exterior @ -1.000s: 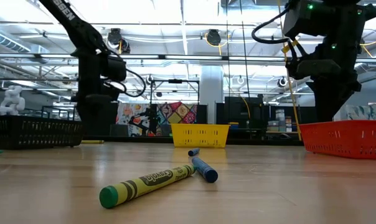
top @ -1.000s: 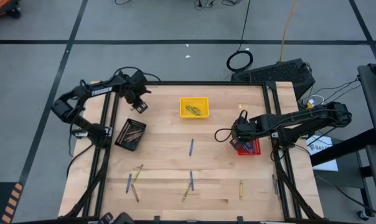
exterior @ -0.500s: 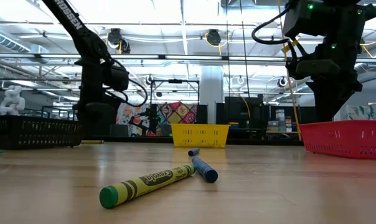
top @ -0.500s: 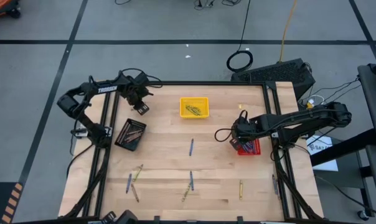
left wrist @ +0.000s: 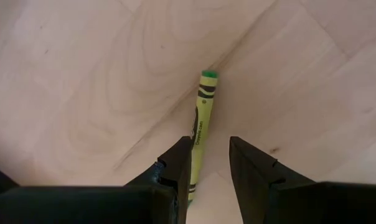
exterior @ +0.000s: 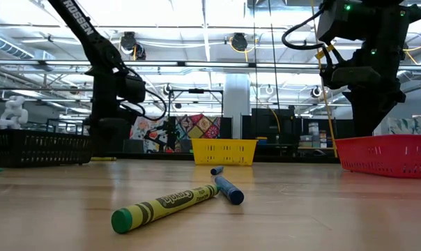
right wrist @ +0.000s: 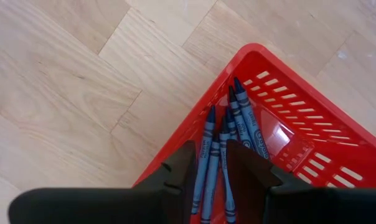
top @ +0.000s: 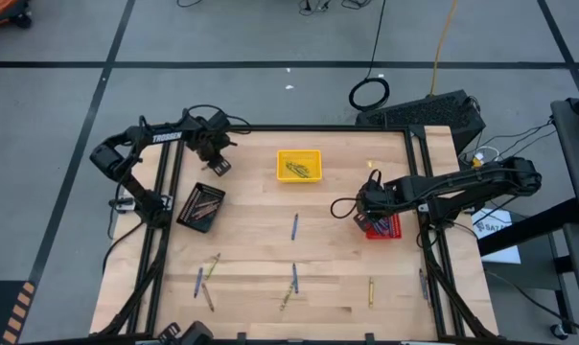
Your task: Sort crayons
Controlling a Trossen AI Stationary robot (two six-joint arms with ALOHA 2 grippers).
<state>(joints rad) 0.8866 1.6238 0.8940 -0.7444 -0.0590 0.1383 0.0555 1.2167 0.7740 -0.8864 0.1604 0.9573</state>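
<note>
A yellow-green crayon lies flat on the wood near the table's far left. My left gripper hangs open just above it, pointing down, its fingers either side of the crayon's near end, and I see no touch. It stands beyond the black tray. My right gripper is open over the near corner of the red tray, where several blue crayons lie. More crayons lie loose near the front, among them a blue one and a yellow-green one.
A yellow tray with crayons in it stands at the far middle. The black tray holds a few brown crayons. Loose crayons are scattered along the near half of the table. Bare wood lies in the middle, between the trays.
My left gripper has sunk a little toward the table at the far left, still pointing down and with the same gap between its fingers. No crayon has moved.
</note>
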